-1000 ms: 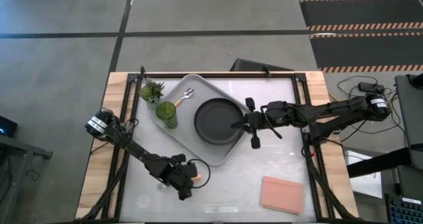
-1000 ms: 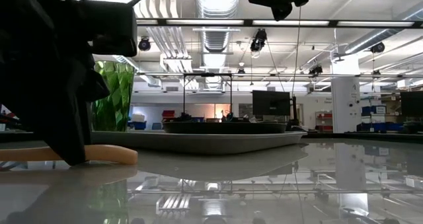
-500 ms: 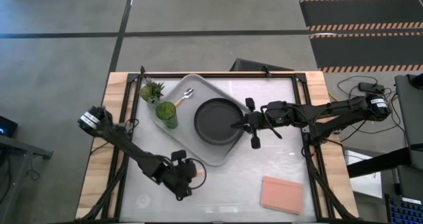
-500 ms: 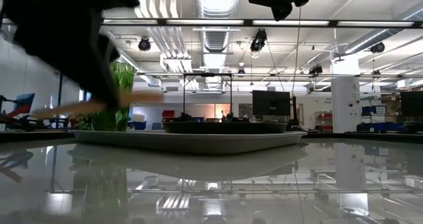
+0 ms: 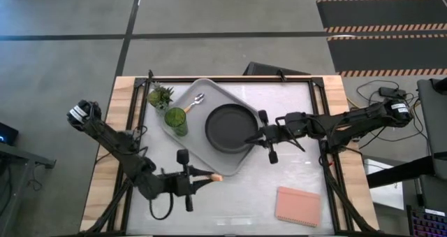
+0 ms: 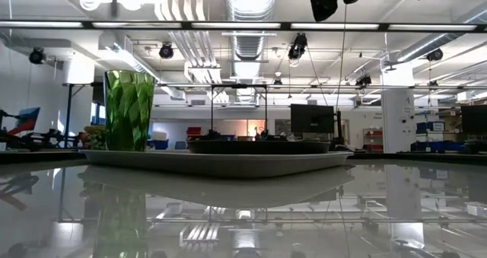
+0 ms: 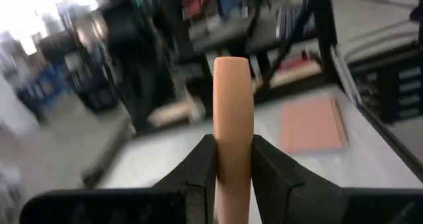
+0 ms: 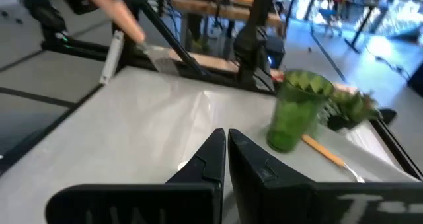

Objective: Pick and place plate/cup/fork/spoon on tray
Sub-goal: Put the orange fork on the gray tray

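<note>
1 item is in hand: your left end effector is clamped on the fork near the tray corner, so carry it level and release only over bare tray floor, clear of the plate and the closed right end effector.

tray: light grey
plate: matte black
cup: translucent green, faceted
fork: orange handle
spoon: silver bowl, pale handle
pad: pink
plant: spiky green
arms: dark
floor mat: black, orange-striped edges
</note>
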